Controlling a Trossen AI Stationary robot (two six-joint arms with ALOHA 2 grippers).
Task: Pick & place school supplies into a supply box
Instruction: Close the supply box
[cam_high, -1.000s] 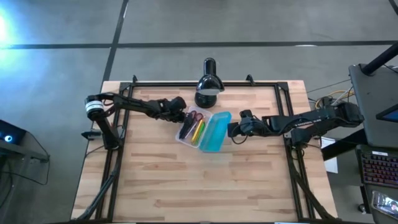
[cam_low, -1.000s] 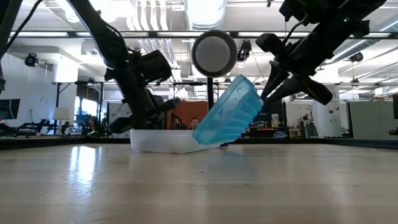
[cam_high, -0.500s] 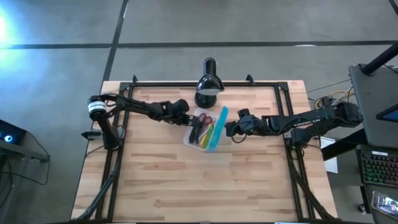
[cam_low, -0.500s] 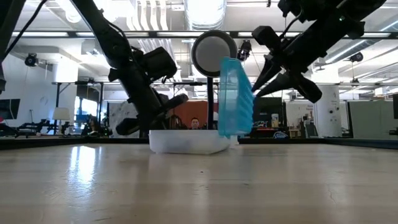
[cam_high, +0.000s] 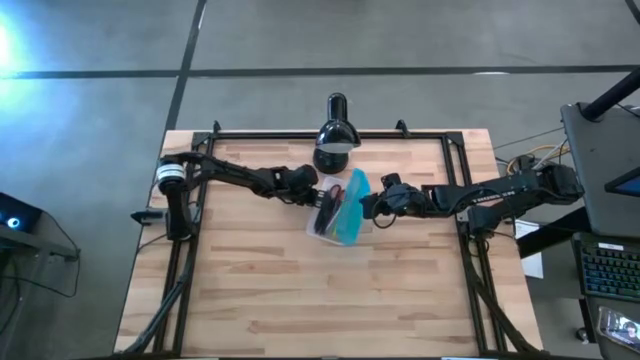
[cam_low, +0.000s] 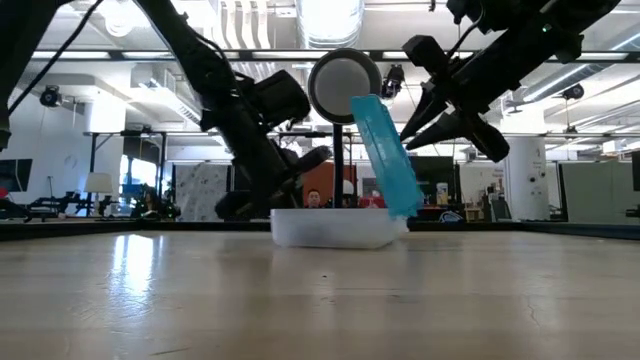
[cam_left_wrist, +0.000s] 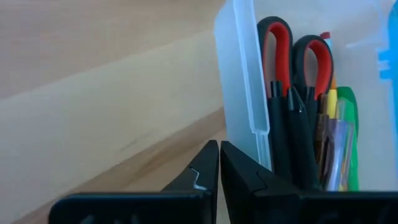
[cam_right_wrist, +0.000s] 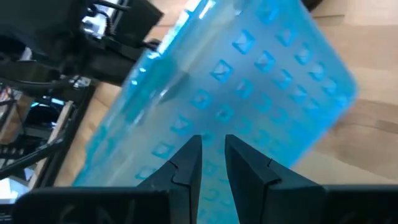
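The right pincer (cam_high: 365, 208) is pressed against the turquoise lid (cam_high: 348, 207), fingers nearly closed, nothing gripped. The lid is tipped over the clear tray (cam_low: 330, 228) of the supply box. On the tray's other side, the left pincer (cam_high: 316, 193) is closed right beside its wall, with scissors (cam_left_wrist: 292, 56) and pens (cam_left_wrist: 311, 143) seen inside.
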